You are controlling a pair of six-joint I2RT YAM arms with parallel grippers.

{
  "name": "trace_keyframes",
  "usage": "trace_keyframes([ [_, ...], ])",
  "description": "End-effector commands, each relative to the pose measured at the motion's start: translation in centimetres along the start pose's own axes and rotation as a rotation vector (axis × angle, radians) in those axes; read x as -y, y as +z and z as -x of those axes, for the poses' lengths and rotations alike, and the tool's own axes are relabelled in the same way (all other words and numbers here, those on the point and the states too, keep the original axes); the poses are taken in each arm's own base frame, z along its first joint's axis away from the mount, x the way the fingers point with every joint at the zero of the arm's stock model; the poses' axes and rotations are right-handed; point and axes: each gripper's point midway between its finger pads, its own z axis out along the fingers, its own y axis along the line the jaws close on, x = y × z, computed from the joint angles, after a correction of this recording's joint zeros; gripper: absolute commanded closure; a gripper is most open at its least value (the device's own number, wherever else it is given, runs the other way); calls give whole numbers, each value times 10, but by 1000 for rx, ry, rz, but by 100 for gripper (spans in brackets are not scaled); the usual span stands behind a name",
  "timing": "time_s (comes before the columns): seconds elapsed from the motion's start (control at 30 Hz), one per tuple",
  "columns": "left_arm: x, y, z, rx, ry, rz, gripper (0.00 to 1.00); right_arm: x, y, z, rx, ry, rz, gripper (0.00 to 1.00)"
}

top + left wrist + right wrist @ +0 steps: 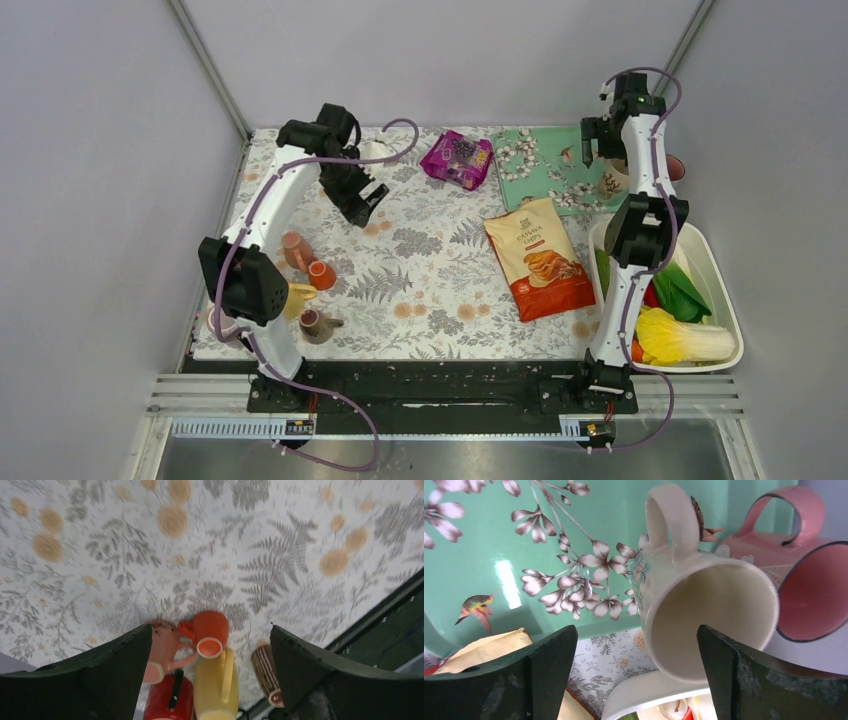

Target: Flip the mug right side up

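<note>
Vegetables [675, 338] fill the white basin [705, 250] at the lower right of the top view. At the lower left stands a huddle of small vessels: an orange cup [210, 630], a yellow pitcher [216, 685] and a pink cup [165, 650] touch one another, with a brown striped jug [265, 672] just beside them. A chip bag [540, 258] lies flat right of centre. Higher up, left of centre, the left gripper [368, 203] hangs over the floral cloth with its fingers spread wide and nothing between them. A purple snack packet [457, 158] lies near the top middle, beside the teal tray [574, 510]. At the upper right, the cream mug [704, 615] stands upright at the tray's edge, handle uppermost in the right wrist view. A pink mug [804, 580], also upright, stands just beside it. The right gripper [636, 632] faces the cream mug's mouth, fingers apart and clamping nothing.
</note>
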Motion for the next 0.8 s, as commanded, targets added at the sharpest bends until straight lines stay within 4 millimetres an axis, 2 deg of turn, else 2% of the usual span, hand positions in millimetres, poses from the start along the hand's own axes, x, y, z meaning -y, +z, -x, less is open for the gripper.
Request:
trace_keyframes([
  [0.0,10,-2,-56,-208,204,-72,15,4,-81,38,185,30,10,1],
  [0.07,14,-3,-76,-264,299,-100,20,1,-99,42,220,27,19,1],
  [0.2,0,-1,-124,-388,702,-110,23,-20,-130,49,294,30,109,0],
  [0.27,-5,-2,-140,-410,911,-109,23,-30,-138,48,312,24,143,1],
  [0.33,-5,7,-145,-390,1040,-130,23,-37,-143,45,318,17,160,1],
  [0.43,-10,16,-144,-401,1081,-159,28,-45,-146,37,305,5,188,1],
  [0.53,-15,18,-153,-431,1091,-241,30,-51,-146,29,295,-2,206,1],
  [0.7,-25,20,-177,-489,1188,-319,26,-51,-147,21,305,-7,205,1],
  [0.77,-31,24,-178,-502,1202,-310,25,-53,-149,21,313,-5,214,1],
])
